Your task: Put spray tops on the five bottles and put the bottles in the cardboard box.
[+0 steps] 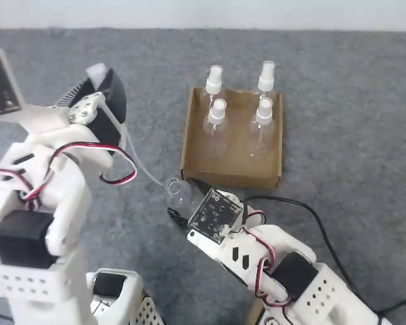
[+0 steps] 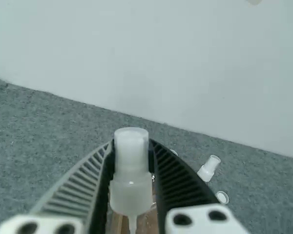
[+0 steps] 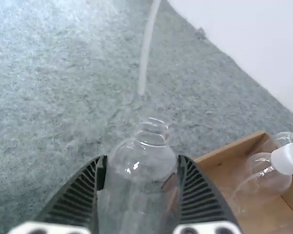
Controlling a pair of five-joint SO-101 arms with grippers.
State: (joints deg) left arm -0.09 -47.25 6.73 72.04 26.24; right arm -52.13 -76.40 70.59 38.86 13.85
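The left gripper [image 2: 132, 145] clamps a white plastic spray top [image 2: 131, 170], its thin dip tube [image 3: 146, 48] slanting down. The tube's tip seems just above the clear plastic bottle [image 3: 145, 151], which is clamped upright in the right gripper [image 3: 141, 168].

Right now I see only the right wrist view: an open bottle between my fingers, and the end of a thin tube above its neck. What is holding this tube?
Observer: The left fingers are shut on a spray top, and the tube hangs from that top.
Operator: Does the tube come down straight?
Observer: No. In the high view it slants from the left arm down toward the neck of the bottle.
Operator: How full is the box?
Observer: Four capped bottles stand in the cardboard box, two by two, each with its spray top on.
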